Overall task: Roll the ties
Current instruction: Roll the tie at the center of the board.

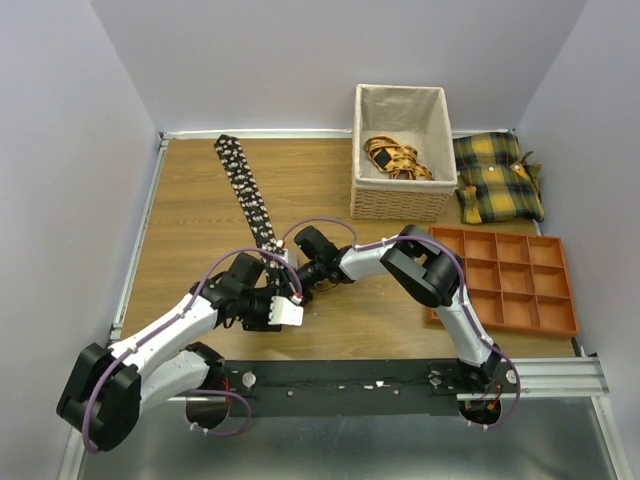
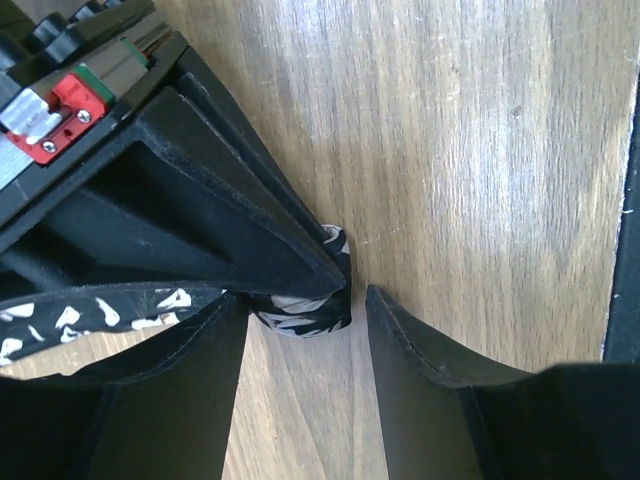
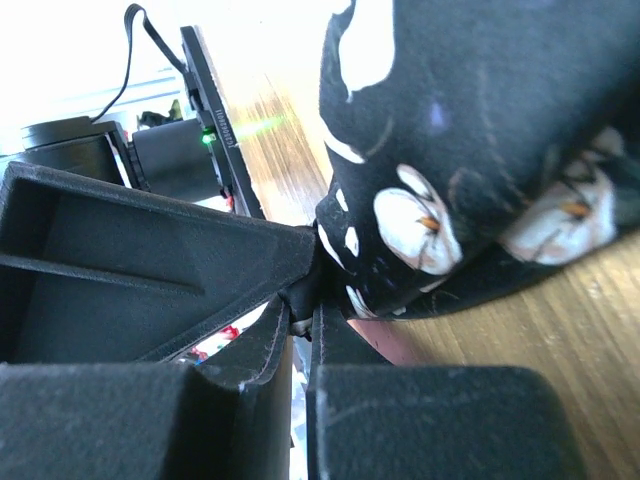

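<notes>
One tie (image 1: 245,190) lay slanting across the desk (image 1: 180,220), with only its near end wound into a small coil (image 2: 305,312), so most of the rolling looked left to do. The right fingers (image 3: 420,420) were clenched on that coil, and the left fingers (image 2: 150,400) stood released either side of it. From above the coil was covered, and I couldn't count its turns.

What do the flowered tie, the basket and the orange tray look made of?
Tie: soft matte printed fabric; it drapes and coils. Basket: woven wicker by its ribbed walls, pale cloth lining. Tray: probably moulded plastic, smooth uniform orange dividers.
</notes>
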`<move>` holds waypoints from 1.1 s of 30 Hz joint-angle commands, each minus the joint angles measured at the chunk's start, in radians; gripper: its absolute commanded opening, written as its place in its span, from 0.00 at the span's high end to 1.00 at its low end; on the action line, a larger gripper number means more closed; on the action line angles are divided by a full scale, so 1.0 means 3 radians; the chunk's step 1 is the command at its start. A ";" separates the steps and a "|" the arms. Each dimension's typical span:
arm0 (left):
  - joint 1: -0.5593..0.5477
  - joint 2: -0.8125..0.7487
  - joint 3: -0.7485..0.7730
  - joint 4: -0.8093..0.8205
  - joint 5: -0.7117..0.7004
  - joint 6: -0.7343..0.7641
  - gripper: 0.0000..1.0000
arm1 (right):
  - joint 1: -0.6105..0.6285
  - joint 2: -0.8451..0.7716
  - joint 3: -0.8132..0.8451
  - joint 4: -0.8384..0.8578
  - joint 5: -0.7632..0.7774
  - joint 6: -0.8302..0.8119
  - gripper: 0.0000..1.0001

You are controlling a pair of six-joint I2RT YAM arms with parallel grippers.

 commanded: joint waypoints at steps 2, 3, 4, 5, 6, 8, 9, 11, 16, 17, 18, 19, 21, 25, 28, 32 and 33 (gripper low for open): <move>-0.0017 0.0433 0.0228 -0.0104 0.0167 0.0029 0.42 | -0.0052 0.0115 -0.0103 0.0050 0.0094 0.0042 0.91; -0.0017 0.0479 0.0289 -0.0099 0.0157 0.0018 0.43 | -0.0052 0.0114 -0.0109 0.0055 0.0094 0.0032 0.91; -0.0017 0.0515 0.0294 -0.0104 0.0146 0.0023 0.44 | -0.0052 0.0104 -0.0119 0.0050 0.0099 0.0022 0.90; -0.0017 0.0510 0.0289 -0.0119 0.0141 0.0058 0.46 | -0.0052 0.0094 -0.0129 0.0055 0.0119 0.0017 0.90; -0.0017 0.0495 0.0259 -0.0145 0.0146 0.0145 0.46 | -0.0052 0.0069 -0.0134 0.0050 0.0125 0.0007 0.89; -0.0022 0.0469 0.0233 -0.0140 0.0156 0.0166 0.49 | -0.0047 0.0048 -0.0129 0.0045 0.0155 -0.0004 0.87; -0.0022 0.0479 0.0253 -0.0155 0.0172 0.0176 0.50 | -0.0052 0.0043 -0.0119 0.0040 0.0160 -0.0004 0.86; -0.0022 0.0535 0.0289 -0.0186 0.0192 0.0161 0.52 | -0.0062 0.0012 -0.0119 0.0035 0.0201 0.0001 0.85; -0.0022 0.0546 0.0233 -0.0258 0.0070 0.0294 0.61 | -0.0088 -0.0085 -0.0226 0.0045 0.0227 0.0022 0.75; -0.0022 0.0536 0.0228 -0.0258 0.0065 0.0304 0.63 | -0.0103 -0.0136 -0.0226 0.0020 0.0283 -0.0014 0.72; -0.0022 0.0530 0.0233 -0.0273 0.0100 0.0304 0.64 | -0.0098 -0.0166 -0.0226 -0.0031 0.0314 -0.0044 0.69; -0.0022 0.0546 0.0238 -0.0288 0.0110 0.0304 0.66 | -0.0103 -0.0197 -0.0211 -0.0148 0.0334 -0.0085 0.68; -0.0022 0.0551 0.0243 -0.0293 0.0106 0.0304 0.67 | -0.0098 -0.0274 -0.0175 -0.0231 0.0395 -0.0177 0.67; -0.0022 0.0530 0.0233 -0.0299 0.0111 0.0319 0.67 | -0.0103 -0.0351 -0.0129 -0.0496 0.0452 -0.0336 0.66; -0.0022 0.0535 0.0243 -0.0304 0.0121 0.0279 0.67 | -0.0113 -0.0443 -0.0170 -0.0589 0.0477 -0.0433 0.64; -0.0022 0.0591 0.0310 -0.0365 0.0233 0.0136 0.67 | -0.0114 -0.0626 -0.0155 -0.0865 0.0656 -0.0688 0.63; -0.0017 0.0612 0.0366 -0.0446 0.0264 0.0105 0.67 | -0.0119 -0.0667 -0.0180 -0.0880 0.0687 -0.0729 0.63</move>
